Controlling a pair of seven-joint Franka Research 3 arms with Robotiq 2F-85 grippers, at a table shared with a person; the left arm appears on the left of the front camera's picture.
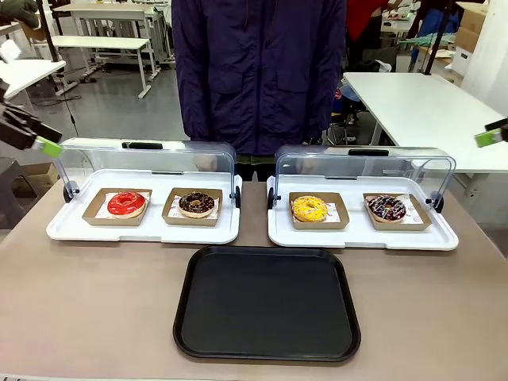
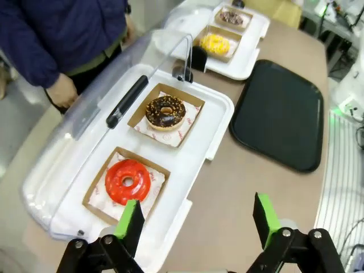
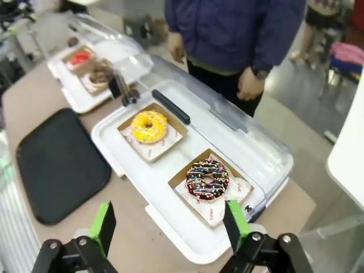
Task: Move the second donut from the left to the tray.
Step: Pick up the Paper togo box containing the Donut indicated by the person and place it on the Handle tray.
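The second donut from the left [image 1: 197, 204] [image 2: 165, 112] is dark chocolate with tan crumbs and lies in a small brown cardboard tray inside the left white display case. The black tray [image 1: 267, 302] [image 2: 280, 115] [image 3: 58, 164] lies flat at the table's near middle with nothing on it. My left gripper [image 2: 196, 220] hangs open above the table's left end, over the near rim of the left case beside the red donut [image 2: 127, 181]. My right gripper [image 3: 169, 223] is open too, high over the right case near the sprinkled donut [image 3: 207, 178].
Two white display cases [image 1: 63, 230] [image 1: 444, 236] stand side by side with their clear lids swung back. The right one holds a yellow donut [image 1: 309, 209] and a sprinkled one [image 1: 386, 208]. A person in a dark blue jacket [image 1: 258, 71] stands at the far edge, hands lowered.
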